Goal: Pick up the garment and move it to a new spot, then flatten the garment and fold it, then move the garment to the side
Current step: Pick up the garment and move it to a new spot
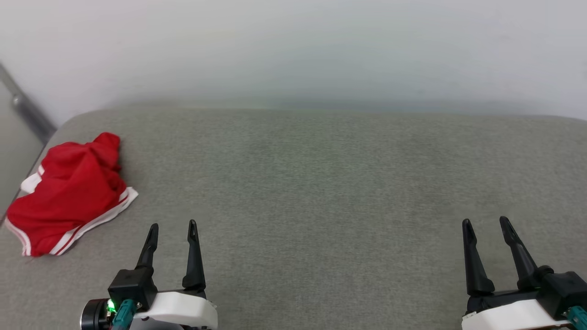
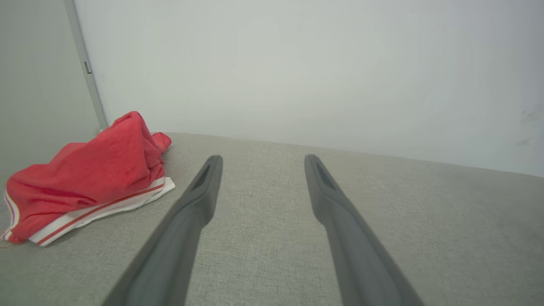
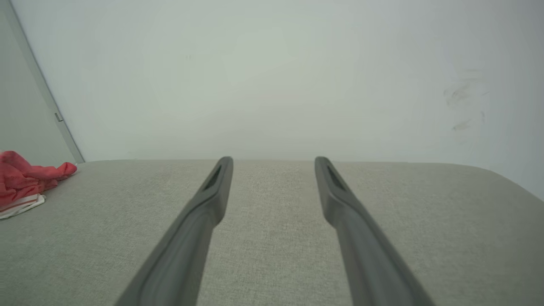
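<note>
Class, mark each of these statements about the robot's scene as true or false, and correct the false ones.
1. The garment lies bunched up at the left end of the grey padded surface. True.
2. The left gripper is shut on the garment. False: it is open, empty and apart from the garment.
3. The right gripper is open over bare grey fabric. True.
4. The garment is spread flat and neatly folded. False: it sits in a crumpled heap.
5. The garment is closer to the right gripper than to the left. False: it lies near the left gripper, far from the right.
</note>
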Available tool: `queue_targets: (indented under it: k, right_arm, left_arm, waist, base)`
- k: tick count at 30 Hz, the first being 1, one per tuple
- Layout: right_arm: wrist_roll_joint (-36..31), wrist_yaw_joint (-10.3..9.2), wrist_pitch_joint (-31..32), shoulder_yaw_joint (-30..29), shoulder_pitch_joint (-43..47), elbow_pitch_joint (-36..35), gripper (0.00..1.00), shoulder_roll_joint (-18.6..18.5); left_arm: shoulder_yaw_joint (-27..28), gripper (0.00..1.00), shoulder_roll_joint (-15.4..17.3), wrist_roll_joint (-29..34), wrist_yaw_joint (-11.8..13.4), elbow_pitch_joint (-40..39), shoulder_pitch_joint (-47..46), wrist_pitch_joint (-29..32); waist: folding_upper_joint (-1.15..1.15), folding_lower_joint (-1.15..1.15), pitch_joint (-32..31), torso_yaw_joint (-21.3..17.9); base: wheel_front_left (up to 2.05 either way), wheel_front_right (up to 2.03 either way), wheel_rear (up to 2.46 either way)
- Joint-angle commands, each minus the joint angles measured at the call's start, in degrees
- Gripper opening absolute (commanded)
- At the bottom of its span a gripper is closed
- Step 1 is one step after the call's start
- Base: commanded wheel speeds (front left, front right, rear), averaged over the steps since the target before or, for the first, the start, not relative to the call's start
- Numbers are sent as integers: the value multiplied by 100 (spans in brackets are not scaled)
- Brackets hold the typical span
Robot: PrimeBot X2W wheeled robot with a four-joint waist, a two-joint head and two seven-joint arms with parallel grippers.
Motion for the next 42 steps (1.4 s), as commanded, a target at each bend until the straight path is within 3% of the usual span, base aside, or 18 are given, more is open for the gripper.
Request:
queue_targets:
  k: [1,27,34,42]
  right_arm:
    - [-32,-2,-13,-9,58,-25,100,9]
    - [-252,-2,-13,103,65,-137,100,9]
    - [-313,-2,-13,140,46,-149,100,9]
    - [-403,-2,-13,174,-23,-185,100,9]
  left_arm:
    - [-4,100,8,-7,19,-7,-41,-16]
    - [269,100,5,-104,93,-35,16,-15]
    - [382,100,5,-187,117,-49,68,-16]
    - [617,100,6,-311,65,-89,-161,-16]
  waist:
    - [0,0,14,116]
    - [0,0,126,2147]
    - [0,0,166,2353]
    - [0,0,318,2279]
  base:
    - [0,0,0]
    - [0,0,0]
    - [0,0,0]
    - [0,0,0]
